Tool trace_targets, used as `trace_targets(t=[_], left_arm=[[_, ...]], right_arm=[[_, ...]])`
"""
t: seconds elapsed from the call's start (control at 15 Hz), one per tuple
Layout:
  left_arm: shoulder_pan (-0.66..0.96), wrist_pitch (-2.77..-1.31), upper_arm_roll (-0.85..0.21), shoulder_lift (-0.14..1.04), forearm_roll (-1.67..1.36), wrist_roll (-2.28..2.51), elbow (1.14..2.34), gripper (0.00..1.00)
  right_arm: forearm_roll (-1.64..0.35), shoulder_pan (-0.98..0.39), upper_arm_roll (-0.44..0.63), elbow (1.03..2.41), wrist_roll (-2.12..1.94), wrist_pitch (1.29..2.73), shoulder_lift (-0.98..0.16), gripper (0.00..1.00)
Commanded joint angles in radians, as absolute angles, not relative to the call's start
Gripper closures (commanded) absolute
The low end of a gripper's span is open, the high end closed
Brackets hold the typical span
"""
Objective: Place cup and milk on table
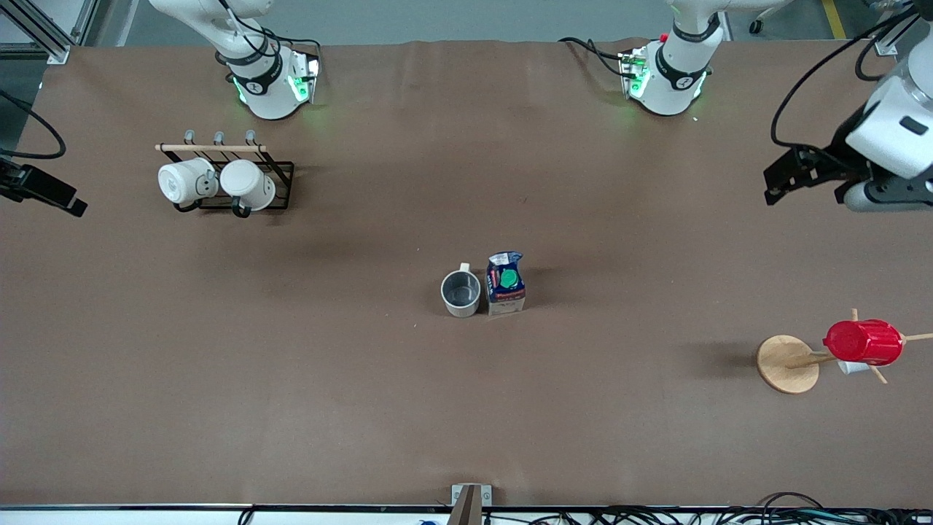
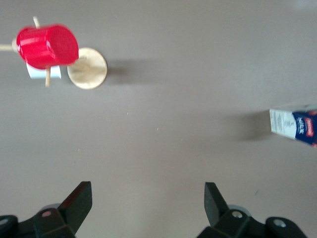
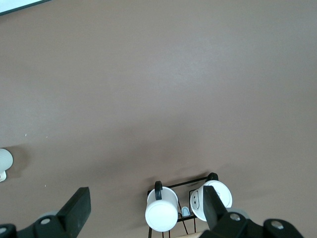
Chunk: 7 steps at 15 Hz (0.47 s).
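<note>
The cup, cream-white with a grey inside, stands upright on the brown table near its middle. The blue-and-white milk carton with a green cap stands right beside it, toward the left arm's end. My left gripper is open and empty, high over the left arm's end of the table. Its wrist view shows its open gripper and the milk at the edge. My right gripper is open and empty over the right arm's end. Its wrist view shows its open gripper and a sliver of the cup.
A black rack holds two white mugs near the right arm's base; they also show in the right wrist view. A red cup hangs on a wooden stand toward the left arm's end, also seen in the left wrist view.
</note>
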<state>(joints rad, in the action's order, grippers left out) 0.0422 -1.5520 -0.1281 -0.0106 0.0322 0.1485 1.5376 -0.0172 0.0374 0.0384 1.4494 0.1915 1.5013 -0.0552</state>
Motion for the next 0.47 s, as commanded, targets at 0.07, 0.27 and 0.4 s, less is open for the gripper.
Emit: trace_targets(t=[0.07, 0.27, 0.4], left_arm=[[0.046, -1.549, -0.124, -0.141, 0.028, 0.071, 1.674, 0.00], [0.045, -1.516, -0.110, -0.143, 0.028, 0.051, 1.663, 0.00], [0.041, -1.491, -0.110, -0.138, 0.034, 0.054, 1.632, 0.00]], right_arm=[[-0.034, 0.044, 0.040, 1.468, 0.151, 1.500, -0.031, 0.00], [-0.032, 0.048, 0.041, 1.467, 0.097, 1.490, -0.031, 0.00], [-0.032, 0.046, 0.041, 1.460, 0.097, 1.470, -0.031, 0.00]])
